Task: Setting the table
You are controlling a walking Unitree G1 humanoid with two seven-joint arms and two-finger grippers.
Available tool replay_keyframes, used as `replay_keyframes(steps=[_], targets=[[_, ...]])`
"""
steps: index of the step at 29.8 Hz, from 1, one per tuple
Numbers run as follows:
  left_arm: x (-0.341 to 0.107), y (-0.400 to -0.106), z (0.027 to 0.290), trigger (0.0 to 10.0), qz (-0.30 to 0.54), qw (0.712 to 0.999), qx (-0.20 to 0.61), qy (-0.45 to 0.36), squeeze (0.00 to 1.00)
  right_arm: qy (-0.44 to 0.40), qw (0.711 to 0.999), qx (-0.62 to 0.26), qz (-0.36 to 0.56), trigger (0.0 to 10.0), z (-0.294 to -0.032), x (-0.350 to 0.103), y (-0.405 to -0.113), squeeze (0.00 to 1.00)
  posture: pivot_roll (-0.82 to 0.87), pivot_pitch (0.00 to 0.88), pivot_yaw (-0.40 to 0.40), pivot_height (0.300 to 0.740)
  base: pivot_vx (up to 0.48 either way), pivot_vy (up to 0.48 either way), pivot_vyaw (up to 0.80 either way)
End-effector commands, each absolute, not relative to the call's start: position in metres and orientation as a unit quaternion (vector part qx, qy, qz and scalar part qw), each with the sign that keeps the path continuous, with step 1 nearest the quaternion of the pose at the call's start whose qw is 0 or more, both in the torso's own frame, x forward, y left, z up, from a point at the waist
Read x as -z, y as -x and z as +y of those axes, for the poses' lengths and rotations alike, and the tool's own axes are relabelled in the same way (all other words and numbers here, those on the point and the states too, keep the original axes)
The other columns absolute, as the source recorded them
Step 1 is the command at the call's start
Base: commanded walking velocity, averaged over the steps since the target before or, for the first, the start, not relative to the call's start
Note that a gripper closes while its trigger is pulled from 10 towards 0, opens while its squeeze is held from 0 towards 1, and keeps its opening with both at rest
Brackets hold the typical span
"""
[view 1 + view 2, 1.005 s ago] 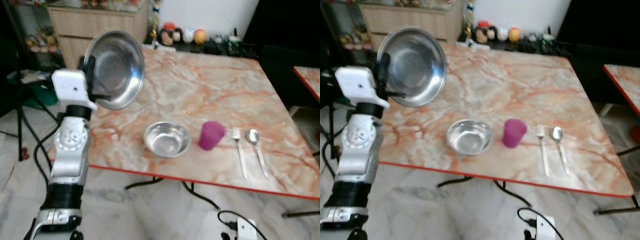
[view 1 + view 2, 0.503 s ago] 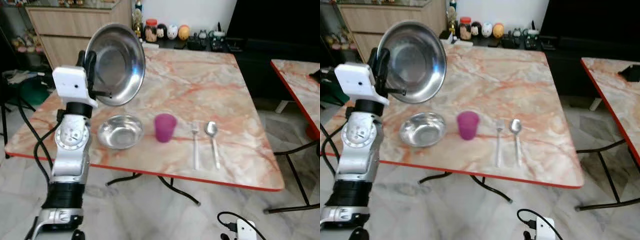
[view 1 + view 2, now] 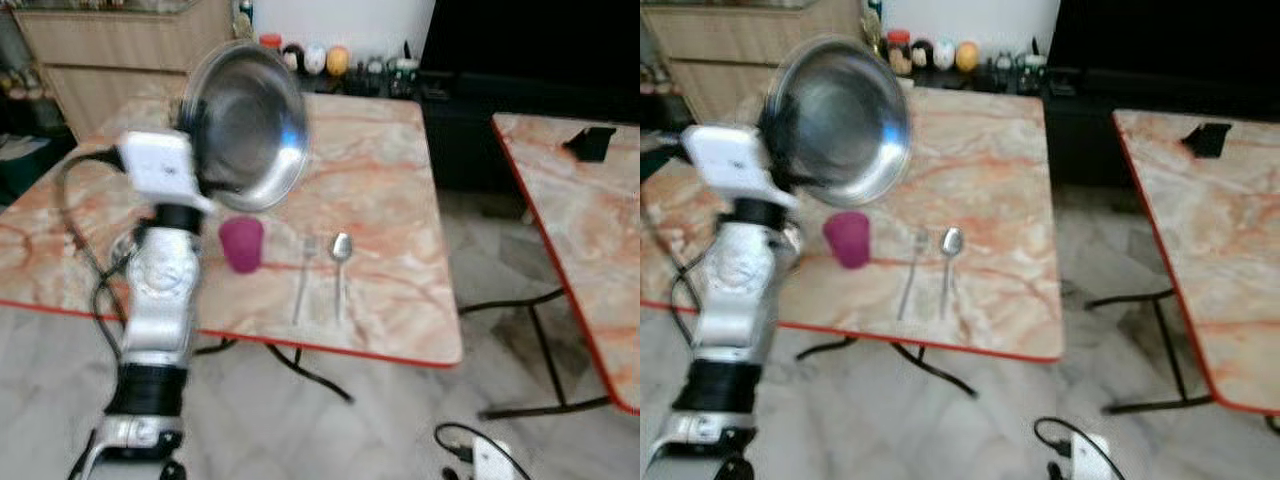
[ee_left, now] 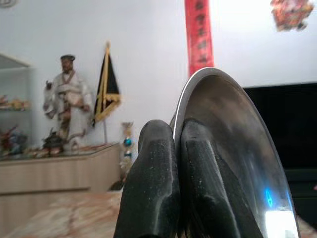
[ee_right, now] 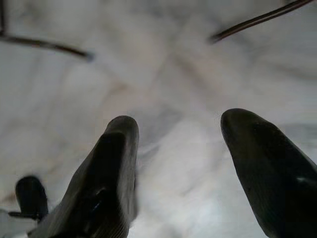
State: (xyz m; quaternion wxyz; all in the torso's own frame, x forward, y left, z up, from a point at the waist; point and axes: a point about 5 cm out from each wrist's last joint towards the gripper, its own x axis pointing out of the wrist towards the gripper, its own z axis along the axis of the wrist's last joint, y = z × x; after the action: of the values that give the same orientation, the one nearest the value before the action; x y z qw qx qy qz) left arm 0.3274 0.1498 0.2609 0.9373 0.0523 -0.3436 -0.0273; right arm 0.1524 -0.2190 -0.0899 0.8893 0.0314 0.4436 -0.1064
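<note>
My left gripper (image 4: 177,163) is shut on the rim of a large steel plate (image 3: 245,125), held tilted on edge above the near left part of the marble table (image 3: 385,200). On the table, in front of the plate, stands a purple cup (image 3: 241,243). To its right lie a fork (image 3: 303,272) and a spoon (image 3: 341,254), side by side. My left arm (image 3: 158,300) rises in front of the table's near edge and hides what lies left of the cup. My right gripper (image 5: 181,148) hangs open over the pale floor, with nothing between its fingers.
A second marble table (image 3: 570,230) stands to the right with a black object (image 3: 590,142) on it, and a floor gap lies between the two. Jars and figurines (image 3: 320,58) line the far edge. A cable and white part of my right arm show above the floor.
The camera has swung to the right, so the table and its things sit further left in the picture. The small steel bowl is now hidden behind my left arm. The plate stays gripped.
</note>
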Motion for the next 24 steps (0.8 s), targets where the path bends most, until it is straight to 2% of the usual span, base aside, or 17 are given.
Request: replay_keyframes(steps=[1, 7, 15, 24], targets=[[-0.2658, -0.3259, 0.1589, 10.0, -0.351, 0.935, 0.013, -0.053, 0.0, -0.042, 0.889, 0.102, 0.444, 10.0, -0.2103, 0.091, -0.1541, 0.0, 0.04, 0.0, -0.054, 0.74, 0.0, -0.33, 0.0], [-0.2639, -0.326, 0.1583, 10.0, -0.347, 0.936, 0.014, -0.053, 0.0, -0.044, 0.888, 0.104, 0.446, 10.0, -0.2099, 0.0911, -0.1549, 0.0, 0.03, 0.0, -0.054, 0.74, 0.0, -0.333, 0.0], [-0.2635, -0.3269, 0.1594, 10.0, -0.344, 0.937, 0.011, -0.053, 0.0, -0.042, 0.884, 0.103, 0.453, 10.0, -0.2141, 0.0906, -0.1555, 0.0, 0.04, 0.0, -0.053, 0.74, 0.0, -0.334, -0.68], [-0.2634, -0.3263, 0.1595, 10.0, -0.343, 0.938, 0.01, -0.053, 0.0, -0.043, 0.886, 0.104, 0.45, 10.0, -0.2162, 0.0904, -0.1541, 0.0, 0.04, 0.0, -0.054, 0.74, 0.0, -0.332, 0.0]])
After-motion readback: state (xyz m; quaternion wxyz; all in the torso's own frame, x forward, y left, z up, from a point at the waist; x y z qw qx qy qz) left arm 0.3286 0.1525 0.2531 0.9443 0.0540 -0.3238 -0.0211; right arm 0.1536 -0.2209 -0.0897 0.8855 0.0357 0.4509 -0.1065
